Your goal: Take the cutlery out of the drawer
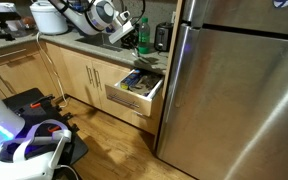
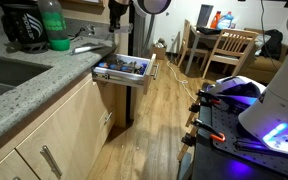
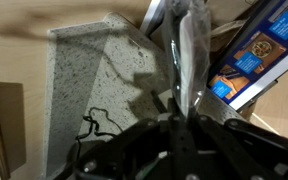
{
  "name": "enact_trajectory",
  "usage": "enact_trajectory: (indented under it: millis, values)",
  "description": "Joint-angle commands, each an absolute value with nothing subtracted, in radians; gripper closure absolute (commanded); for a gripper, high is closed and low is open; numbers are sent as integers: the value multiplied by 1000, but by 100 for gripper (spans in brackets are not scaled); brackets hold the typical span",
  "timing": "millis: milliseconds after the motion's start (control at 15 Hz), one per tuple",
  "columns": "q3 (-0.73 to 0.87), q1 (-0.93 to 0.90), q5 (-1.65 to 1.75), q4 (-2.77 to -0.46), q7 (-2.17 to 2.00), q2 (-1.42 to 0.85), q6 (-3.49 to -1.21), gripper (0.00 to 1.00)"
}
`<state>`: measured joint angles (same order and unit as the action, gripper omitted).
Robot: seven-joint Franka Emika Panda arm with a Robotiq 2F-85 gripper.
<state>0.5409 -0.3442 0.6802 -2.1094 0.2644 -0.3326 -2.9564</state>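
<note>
The drawer point(image 1: 134, 98) stands pulled open below the counter, next to the fridge; it also shows in an exterior view point(image 2: 125, 79). The cutlery point(image 1: 138, 81) lies jumbled inside it point(image 2: 121, 66), along with blue boxes point(image 3: 252, 55). My gripper point(image 1: 121, 31) hangs over the speckled granite countertop point(image 3: 84, 70), up and to the side of the drawer. In the wrist view my gripper point(image 3: 180, 118) is shut on a clear plastic wrap point(image 3: 185, 45) that sticks out from between the fingers. In an exterior view my gripper point(image 2: 115, 13) is small and partly hidden.
A steel fridge point(image 1: 234, 90) stands right beside the drawer. A green bottle point(image 2: 52, 25), a black appliance point(image 2: 19, 25) and a sink point(image 2: 4, 75) are on the counter. A white cooker point(image 1: 49, 15) is further along. Wooden floor, with dining chairs point(image 2: 229, 50) beyond.
</note>
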Motion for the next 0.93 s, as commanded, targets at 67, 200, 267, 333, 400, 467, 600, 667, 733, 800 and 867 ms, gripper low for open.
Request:
enact_trajectory:
  millis: [67, 200, 267, 333, 400, 467, 600, 667, 733, 800, 867]
  values:
    - [539, -349, 664, -2105, 254, -333, -2941, 93]
    - [539, -349, 663, -2105, 248, -333, -2938, 93]
    - [539, -349, 663, -2105, 248, -333, -2938, 93]
    - [540, -349, 663, -2105, 248, -333, -2938, 93]
    - [540, -349, 663, -2105, 248, -333, -2938, 93]
    - [539, -345, 666, -2099, 255, -340, -2947, 97]
    - [540, -338, 682, -2083, 282, -354, -2979, 97]
    - [537, -330, 690, -2080, 303, -358, -3005, 97]
    - [529, -319, 687, -2079, 332, -358, -3020, 96]
    - [525, -311, 687, -2081, 360, -356, -3040, 96]
    - [515, -298, 682, -2086, 393, -352, -3066, 96]
